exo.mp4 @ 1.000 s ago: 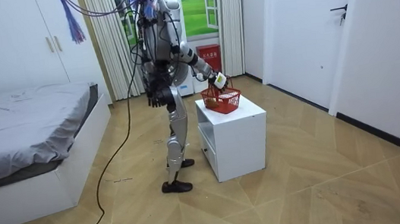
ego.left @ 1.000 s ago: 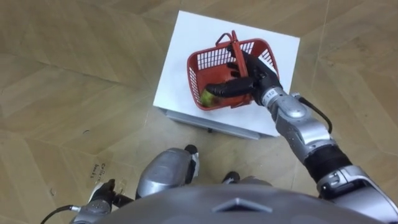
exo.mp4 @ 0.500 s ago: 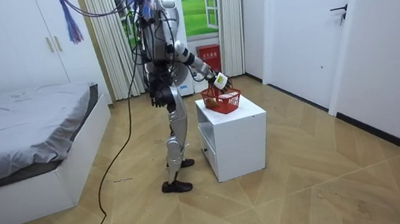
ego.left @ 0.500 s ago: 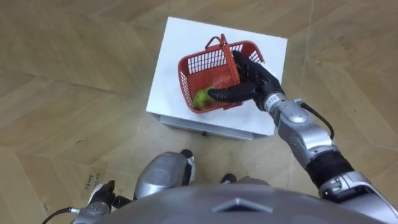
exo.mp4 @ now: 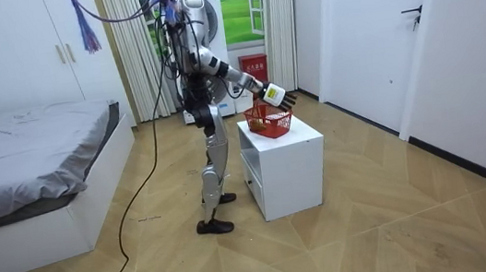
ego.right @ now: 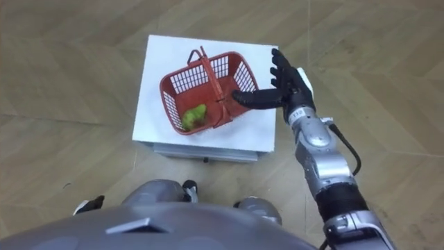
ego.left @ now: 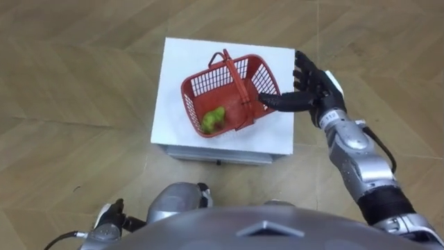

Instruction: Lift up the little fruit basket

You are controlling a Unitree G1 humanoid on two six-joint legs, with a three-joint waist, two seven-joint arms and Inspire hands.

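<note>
The red plastic fruit basket (ego.left: 229,97) stands on the white cabinet (ego.left: 175,76), its handle (ego.left: 234,78) upright across the middle. A green fruit (ego.left: 211,120) lies inside at the near left corner. My right hand (ego.left: 312,87) hovers just right of the basket, open with straight fingers; the thumb points left and ends at the basket's right rim. It holds nothing. In the room view I stand at the cabinet (exo.mp4: 288,163) with the right arm stretched over the basket (exo.mp4: 269,122). My left hand (ego.left: 109,221) hangs low at my left side.
Wooden floor surrounds the cabinet on all sides. A bed (exo.mp4: 24,172) lies at the room view's left, white wardrobes (exo.mp4: 1,54) behind it. A closed door (exo.mp4: 411,32) and a wall stand at the room view's right.
My right hand has come off the basket's handle, moved right past the rim and opened. The basket stays on the cabinet. The eye view has shifted.
</note>
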